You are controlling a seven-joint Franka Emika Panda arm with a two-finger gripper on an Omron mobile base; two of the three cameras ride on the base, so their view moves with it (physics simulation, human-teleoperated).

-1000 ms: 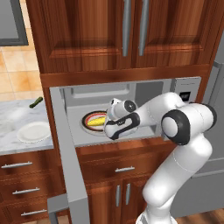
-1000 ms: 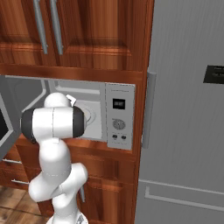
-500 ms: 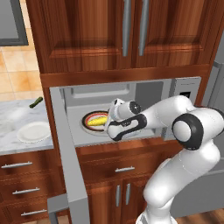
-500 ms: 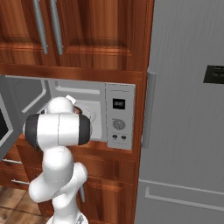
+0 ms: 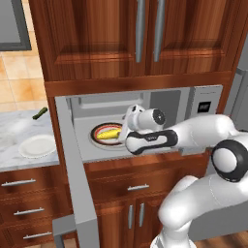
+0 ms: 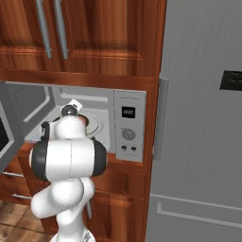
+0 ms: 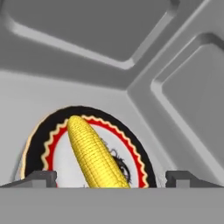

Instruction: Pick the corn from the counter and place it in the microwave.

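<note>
The corn [image 7: 94,155] lies on the round black-red-white turntable plate [image 7: 139,154] inside the microwave [image 5: 145,104], whose door [image 5: 72,169] hangs wide open to the left. In the left base view the corn [image 5: 109,134] is a yellow strip on the plate, and my gripper [image 5: 123,131] reaches into the cavity just right of it. In the hand view my gripper [image 7: 112,179] is open. Its fingertips [image 7: 41,178] stand far apart, with the corn's near end between them and untouched by either. My arm hides part of the cavity in the right base view.
The marbled counter [image 5: 14,131] to the left carries a plain white plate [image 5: 36,145] and a small dark green vegetable [image 5: 39,113]. Wooden drawers [image 5: 29,198] sit below and cabinets above. The microwave's button panel [image 6: 128,125] and a tall grey fridge [image 6: 203,118] stand to the right.
My elbow has swung to the right and lower while the hand stays at the microwave's mouth. The corn stays on the turntable plate.
</note>
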